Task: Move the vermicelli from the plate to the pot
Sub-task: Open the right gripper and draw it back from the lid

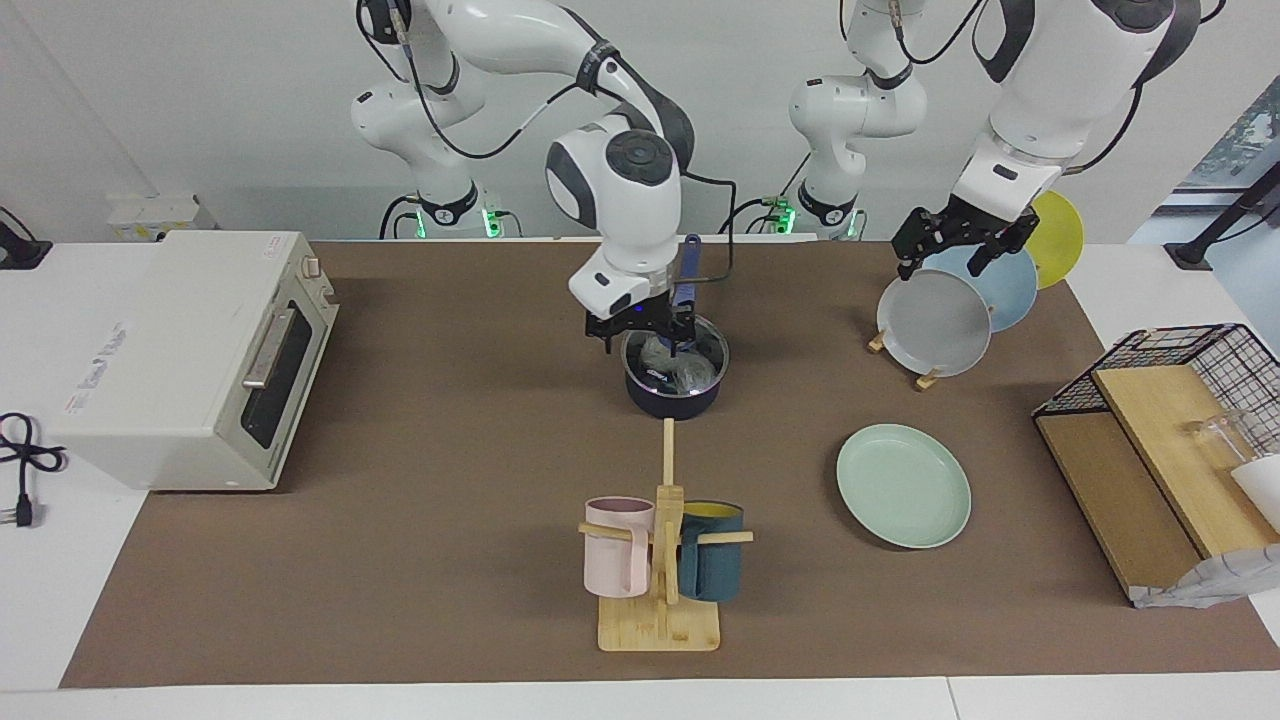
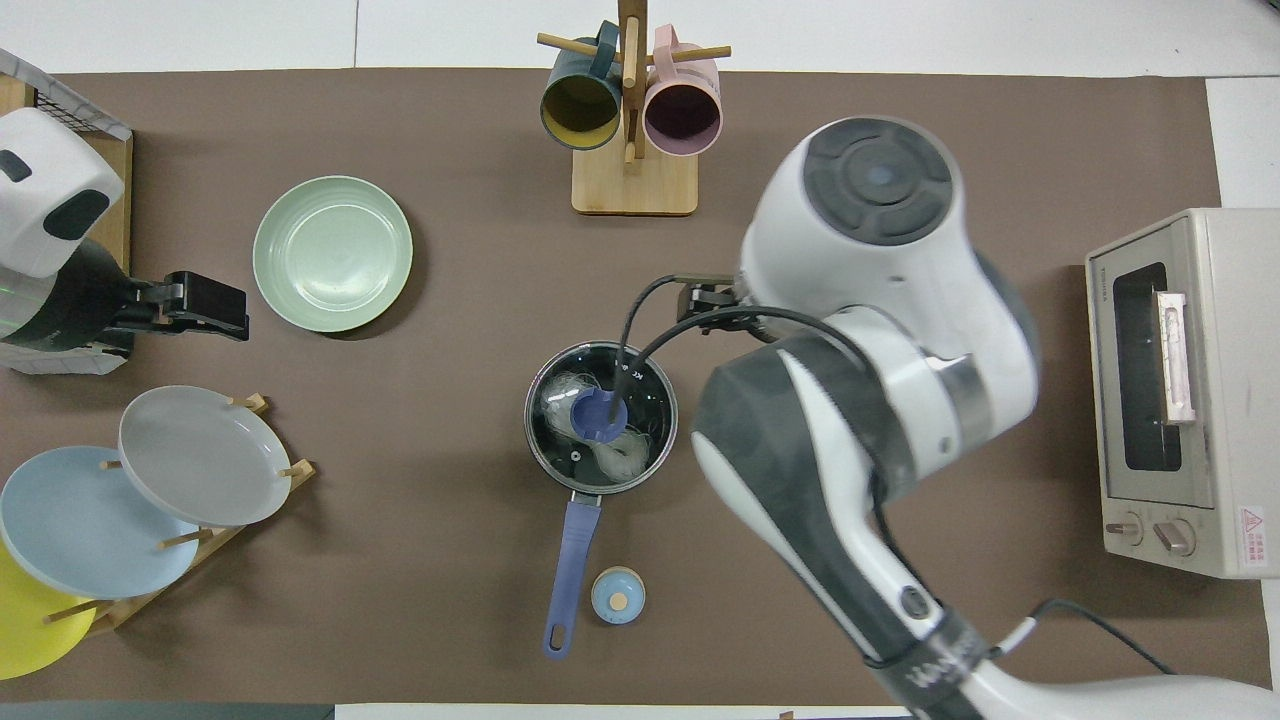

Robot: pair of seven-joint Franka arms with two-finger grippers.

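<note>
The navy pot [image 1: 675, 392] stands mid-table with its long blue handle [image 2: 570, 560] pointing toward the robots. Both whitish vermicelli nests [image 2: 622, 457] lie inside it, also seen in the facing view [image 1: 690, 372]. A round blue patch [image 2: 598, 415] shows at the pot's middle. My right gripper [image 1: 648, 340] hangs open high up beside the pot and holds nothing; the arm hides most of it in the overhead view. The mint-green plate [image 1: 903, 485] lies bare toward the left arm's end, farther from the robots than the pot. My left gripper [image 1: 940, 262] waits open over the plate rack.
A rack [image 2: 215, 545] holds grey [image 1: 935, 325], light blue and yellow plates. A mug tree [image 1: 660, 560] with a pink and a teal mug stands farther out than the pot. A toaster oven [image 1: 190, 355], a wire basket with boards [image 1: 1170, 440] and a small blue jar [image 2: 618, 595] stand around.
</note>
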